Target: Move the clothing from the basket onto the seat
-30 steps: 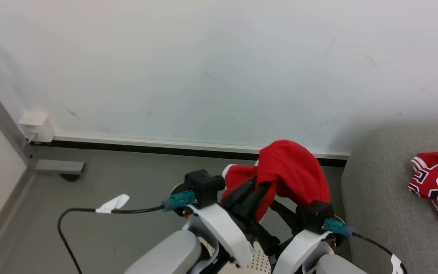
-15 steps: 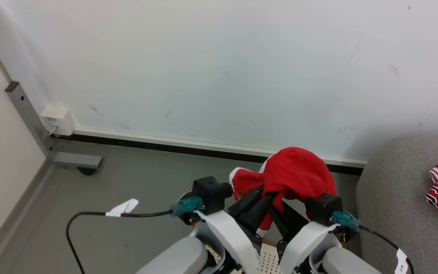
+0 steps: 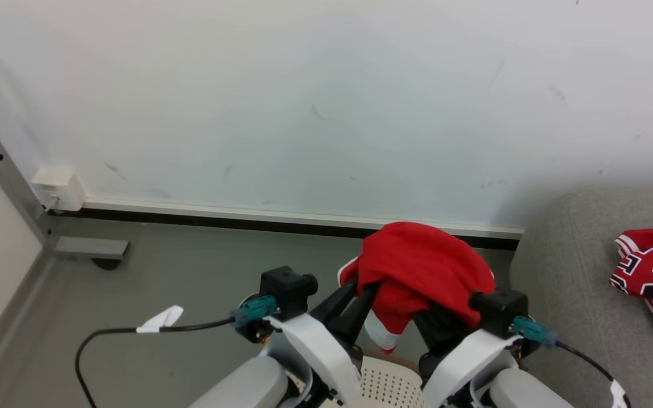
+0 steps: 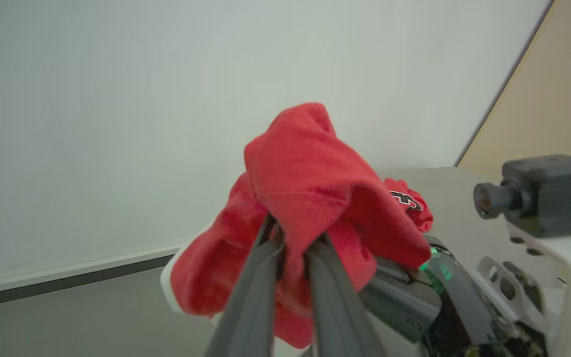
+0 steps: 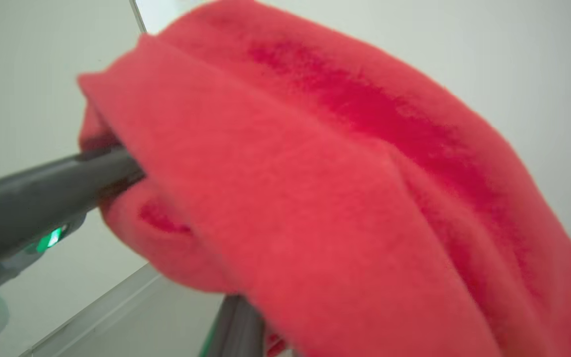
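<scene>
Your left gripper (image 4: 290, 243) pinches the red garment (image 3: 417, 266). Your right gripper (image 3: 440, 331) sits under it, grip unreadable; basket (image 3: 386, 379) just below both.

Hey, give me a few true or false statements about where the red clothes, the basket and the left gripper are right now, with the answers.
1. The numbered jersey lies on the sofa. True.
2. The left gripper is shut on a red garment. True.
3. The red garment touches the sofa. False: it is held up in the air, apart from the sofa.
4. The basket stands on the sofa. False: the basket shows at the head view's bottom edge, off the sofa.
</scene>
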